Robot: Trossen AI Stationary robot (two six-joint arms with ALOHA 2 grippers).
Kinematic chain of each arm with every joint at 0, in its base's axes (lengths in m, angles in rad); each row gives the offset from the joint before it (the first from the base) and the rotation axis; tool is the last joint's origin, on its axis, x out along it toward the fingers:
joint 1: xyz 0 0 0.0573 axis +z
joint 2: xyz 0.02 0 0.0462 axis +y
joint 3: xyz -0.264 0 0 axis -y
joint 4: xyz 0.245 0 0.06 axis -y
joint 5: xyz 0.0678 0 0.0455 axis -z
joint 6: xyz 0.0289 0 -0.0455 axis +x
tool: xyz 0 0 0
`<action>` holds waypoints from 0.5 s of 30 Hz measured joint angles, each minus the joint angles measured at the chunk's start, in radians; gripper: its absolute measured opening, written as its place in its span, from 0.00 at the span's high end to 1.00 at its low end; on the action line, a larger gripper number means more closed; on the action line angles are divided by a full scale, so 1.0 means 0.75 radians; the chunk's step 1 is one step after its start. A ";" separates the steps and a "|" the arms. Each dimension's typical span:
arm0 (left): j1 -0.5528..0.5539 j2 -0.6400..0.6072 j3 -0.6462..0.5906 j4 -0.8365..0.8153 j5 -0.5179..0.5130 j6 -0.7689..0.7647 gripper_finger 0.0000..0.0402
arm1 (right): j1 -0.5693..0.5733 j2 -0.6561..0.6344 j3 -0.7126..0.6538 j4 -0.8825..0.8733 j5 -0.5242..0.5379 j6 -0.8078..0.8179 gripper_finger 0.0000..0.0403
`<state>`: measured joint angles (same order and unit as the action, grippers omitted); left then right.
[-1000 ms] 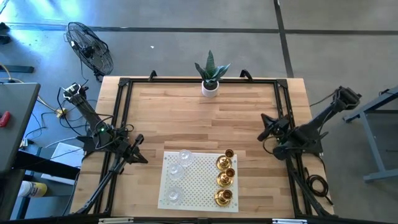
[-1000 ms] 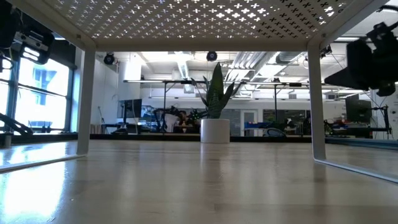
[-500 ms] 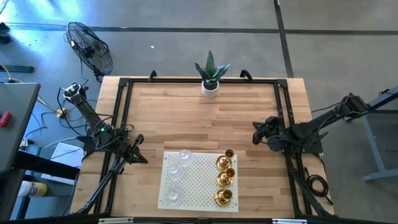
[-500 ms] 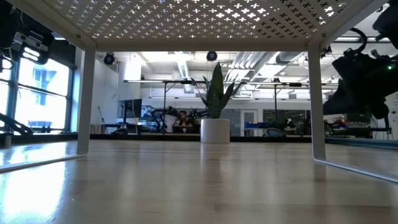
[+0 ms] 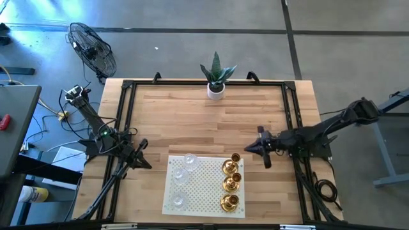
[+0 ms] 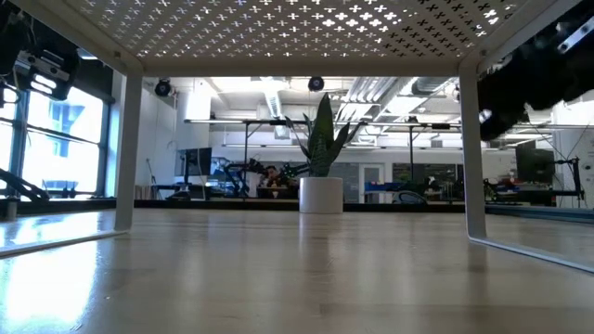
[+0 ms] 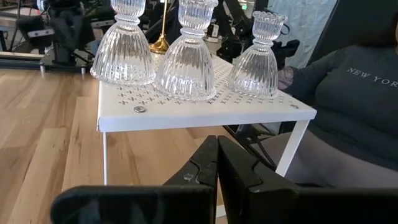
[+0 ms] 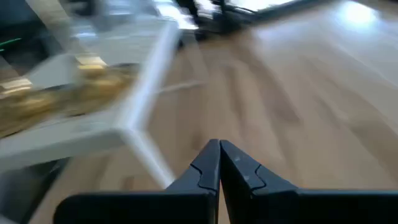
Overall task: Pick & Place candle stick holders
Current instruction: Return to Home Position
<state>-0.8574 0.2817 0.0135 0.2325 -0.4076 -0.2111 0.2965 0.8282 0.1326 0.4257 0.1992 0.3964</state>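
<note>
A white perforated rack [image 5: 204,186] stands on its legs near the table's front edge. Three clear glass holders [image 5: 181,174] stand on its left part and also show in the left wrist view [image 7: 186,53]. A row of gold brass holders [image 5: 230,184] stands on its right part, blurred in the right wrist view [image 8: 74,87]. My left gripper [image 5: 144,157] is shut and empty left of the rack, its fingers [image 7: 217,144] pointing at it. My right gripper [image 5: 249,151] is shut and empty just right of the rack's far right corner [image 8: 134,134].
A white pot with a green plant [image 5: 216,89] stands at the table's far edge. A black frame [image 5: 128,86] runs around the table. A person in a grey top [image 7: 354,93] shows beyond the rack. In the low view, the rack's legs [image 6: 473,158] stand on the wood.
My right gripper has stretched out from the table's right edge toward the left, closing on the rack's far right corner near the gold holders. The holders and the rack have stayed where they were.
</note>
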 joint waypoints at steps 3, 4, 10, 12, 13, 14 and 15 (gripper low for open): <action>0.000 0.000 0.000 0.000 0.000 0.000 1.00 | -0.045 0.043 0.000 0.145 -0.180 -0.153 1.00; 0.000 0.000 0.000 0.000 0.000 -0.002 1.00 | -0.066 0.055 0.000 0.169 -0.229 -0.179 1.00; 0.000 0.000 0.000 0.000 0.000 -0.006 1.00 | -0.193 0.092 -0.049 0.243 -0.436 -0.223 1.00; 0.000 0.000 0.000 0.000 0.000 -0.007 1.00 | -0.220 0.085 -0.121 0.359 -0.482 -0.228 1.00; 0.000 0.000 0.000 -0.001 0.000 -0.009 1.00 | -0.231 0.080 -0.163 0.431 -0.490 -0.228 1.00; 0.000 0.000 0.000 -0.004 0.000 -0.009 1.00 | -0.241 0.077 -0.163 0.433 -0.490 -0.237 1.00; 0.000 0.000 0.000 -0.007 -0.001 -0.009 1.00 | -0.248 0.066 -0.164 0.424 -0.480 -0.245 1.00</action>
<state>-0.8574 0.2821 0.0135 0.2274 -0.4080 -0.2183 0.1104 0.8775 0.0097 0.7434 -0.1608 0.2130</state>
